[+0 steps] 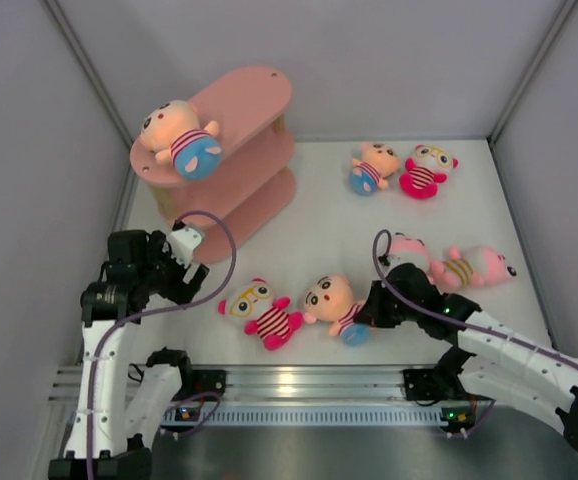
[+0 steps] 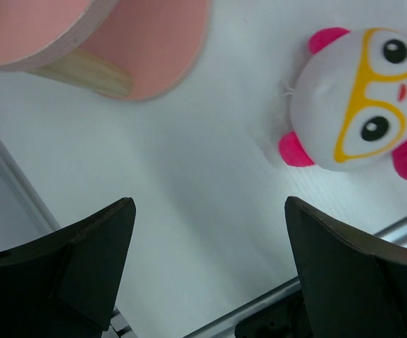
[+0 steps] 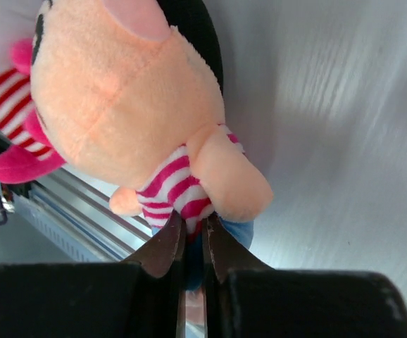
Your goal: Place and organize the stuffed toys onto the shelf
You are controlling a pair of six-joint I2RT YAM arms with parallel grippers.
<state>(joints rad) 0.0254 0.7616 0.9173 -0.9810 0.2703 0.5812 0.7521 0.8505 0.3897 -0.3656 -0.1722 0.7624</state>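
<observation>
Right gripper (image 3: 193, 236), pinched shut on the waist of the peach-headed toy (image 3: 129, 98), should lift straight up, clearing the glasses toy (image 1: 264, 312), before swinging toward the shelf (image 1: 254, 100) at eleven o'clock.

A peach-headed, blue-bottomed plush doll (image 1: 181, 140) lay atop the pink three-tier, wooden-post shelf (image 1: 254, 95). Right of the shelf, a second peach doll (image 1: 371, 167) lay beside a bespectacled magenta doll (image 1: 424, 170). In front of the shelf, rightward, lay a second magenta doll (image 1: 261, 310), a third peach doll (image 1: 334, 305), a half-hidden pink doll (image 1: 406, 246) and a pink yellow-striped doll (image 1: 474, 267).
</observation>
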